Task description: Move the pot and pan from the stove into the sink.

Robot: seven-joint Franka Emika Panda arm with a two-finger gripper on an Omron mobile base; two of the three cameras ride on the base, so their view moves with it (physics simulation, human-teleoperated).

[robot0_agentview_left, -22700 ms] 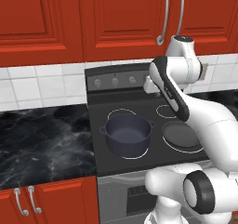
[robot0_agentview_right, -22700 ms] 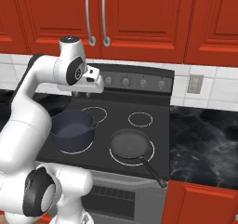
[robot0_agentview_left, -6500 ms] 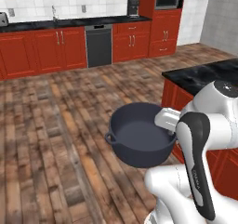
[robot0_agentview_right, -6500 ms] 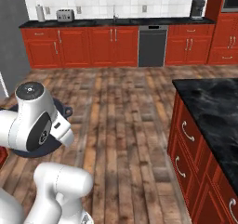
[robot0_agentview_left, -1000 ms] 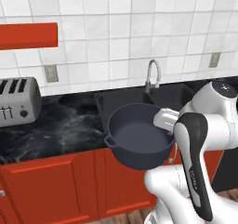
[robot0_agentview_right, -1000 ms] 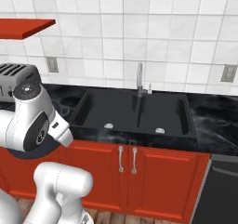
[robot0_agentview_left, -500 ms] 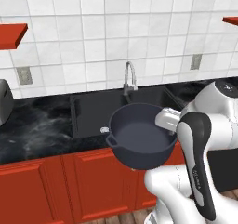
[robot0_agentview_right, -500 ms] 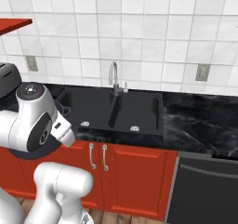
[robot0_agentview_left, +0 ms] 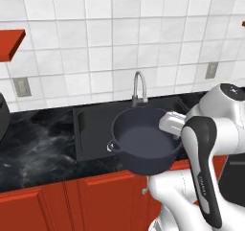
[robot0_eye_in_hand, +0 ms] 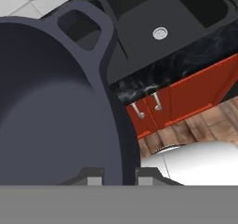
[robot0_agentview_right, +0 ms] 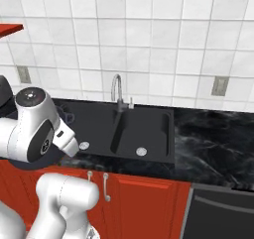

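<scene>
The deep blue-grey pot (robot0_agentview_left: pixel 142 146) hangs in the air in front of the sink (robot0_agentview_left: pixel 94 128), level with the counter edge. My gripper (robot0_agentview_left: pixel 168 123) is shut on its right rim. In the hand view the pot (robot0_eye_in_hand: pixel 51 102) takes up the left side, its rim pinched between my gripper (robot0_eye_in_hand: pixel 118 176) tips and its far loop handle (robot0_eye_in_hand: pixel 83 29) pointing at the sink basin (robot0_eye_in_hand: pixel 174 14). From the right base the sink (robot0_agentview_right: pixel 144 129) and its silver faucet (robot0_agentview_right: pixel 117 91) sit just right of my arm. The pan and the stove are out of view.
Black marbled countertop (robot0_agentview_right: pixel 213 144) runs either side of the sink, with red cabinet doors (robot0_agentview_right: pixel 144 208) below. A dark appliance front (robot0_agentview_right: pixel 221 215) sits at the lower right. A red shelf (robot0_agentview_left: pixel 9 43) and a dark toaster edge (robot0_agentview_left: pixel 2 117) are at the left.
The base has kept moving, so both base views have shifted: the sink now lies closer and more in front. The pot stays held in the same place against the arm.
</scene>
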